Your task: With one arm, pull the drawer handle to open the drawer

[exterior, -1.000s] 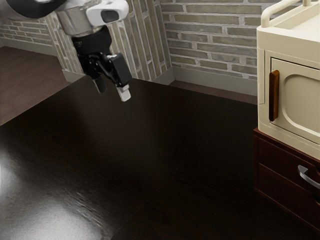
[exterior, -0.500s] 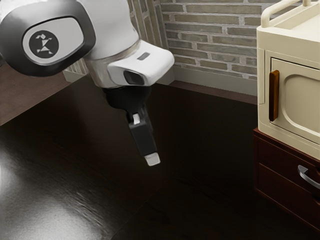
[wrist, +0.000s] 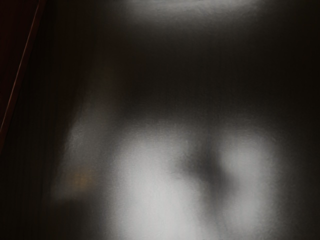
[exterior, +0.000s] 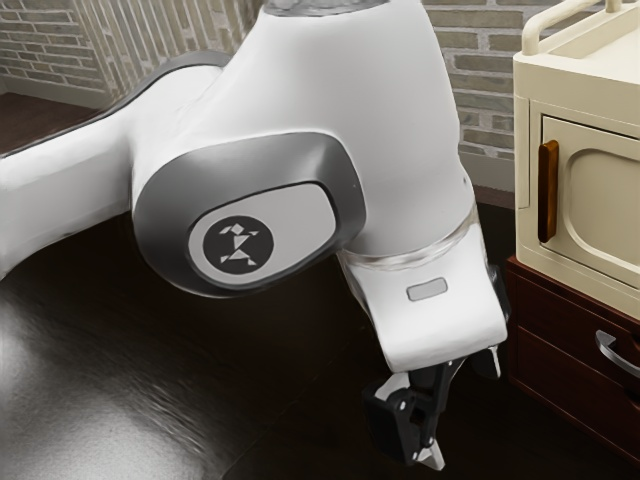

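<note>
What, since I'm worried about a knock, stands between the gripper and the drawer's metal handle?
Nothing visible does: in the exterior view, only open space seems to separate the gripper from the handle on the dark red drawer front.

Your white robot arm with grey trim (exterior: 400,130) now reaches farther toward the exterior view's right. You have brought its black two-finger gripper (exterior: 460,412) nearer the dark-red wooden drawer unit (exterior: 560,372), with your hand turned.
</note>
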You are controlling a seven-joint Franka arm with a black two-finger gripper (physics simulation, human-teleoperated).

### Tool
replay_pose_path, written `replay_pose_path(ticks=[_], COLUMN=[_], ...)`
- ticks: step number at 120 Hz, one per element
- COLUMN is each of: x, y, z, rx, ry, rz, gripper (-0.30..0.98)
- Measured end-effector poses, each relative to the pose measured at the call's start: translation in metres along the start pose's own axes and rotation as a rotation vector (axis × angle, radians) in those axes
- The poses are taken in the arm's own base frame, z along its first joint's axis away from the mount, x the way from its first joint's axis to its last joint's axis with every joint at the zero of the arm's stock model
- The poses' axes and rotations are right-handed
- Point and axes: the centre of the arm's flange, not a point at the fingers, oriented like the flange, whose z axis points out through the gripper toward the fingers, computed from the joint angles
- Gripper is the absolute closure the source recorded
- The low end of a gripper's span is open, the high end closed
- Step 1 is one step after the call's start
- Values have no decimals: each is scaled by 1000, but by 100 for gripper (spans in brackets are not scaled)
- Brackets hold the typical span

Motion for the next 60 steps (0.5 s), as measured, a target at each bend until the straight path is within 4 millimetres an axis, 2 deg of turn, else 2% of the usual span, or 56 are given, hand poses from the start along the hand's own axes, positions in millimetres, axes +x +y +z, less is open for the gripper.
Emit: replay_pose_path(ticks=[10,31,47,60], x=[4,-2,-1,10], y=[-15,-30,-47,-45], z=[17,19,35,36], rx=[1,41,46,56], ry=[-5,16,20,27], rz=[52,133,163,192], gripper=[0,0,0,0])
